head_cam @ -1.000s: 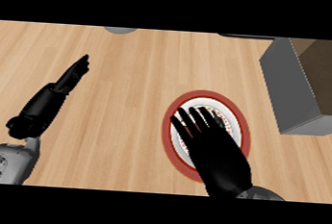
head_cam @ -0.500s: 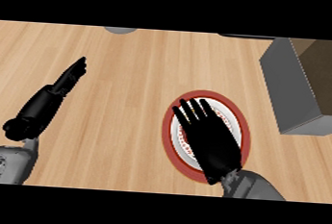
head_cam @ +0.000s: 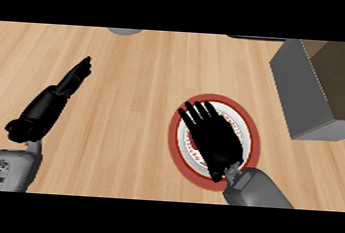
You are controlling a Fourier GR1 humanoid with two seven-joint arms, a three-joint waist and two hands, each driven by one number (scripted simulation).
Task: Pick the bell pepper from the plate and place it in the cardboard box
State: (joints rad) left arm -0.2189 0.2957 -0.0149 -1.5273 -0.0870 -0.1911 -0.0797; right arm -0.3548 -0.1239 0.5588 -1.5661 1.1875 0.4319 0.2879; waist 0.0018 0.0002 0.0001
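Kitchen: wooden counter [head_cam: 147, 87]; red-rimmed plate [head_cam: 217, 97]; cardboard box [head_cam: 310, 92]

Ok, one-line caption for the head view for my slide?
Right hand spread open over the red-rimmed plate; cardboard box stands at right.

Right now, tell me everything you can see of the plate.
The plate is round, with a red rim and a white, red-speckled centre. It lies flat on the wooden counter, left of the cardboard box and apart from it. The right robot hand, fingers straight, is spread over its middle and hides most of it, along with whatever lies there.
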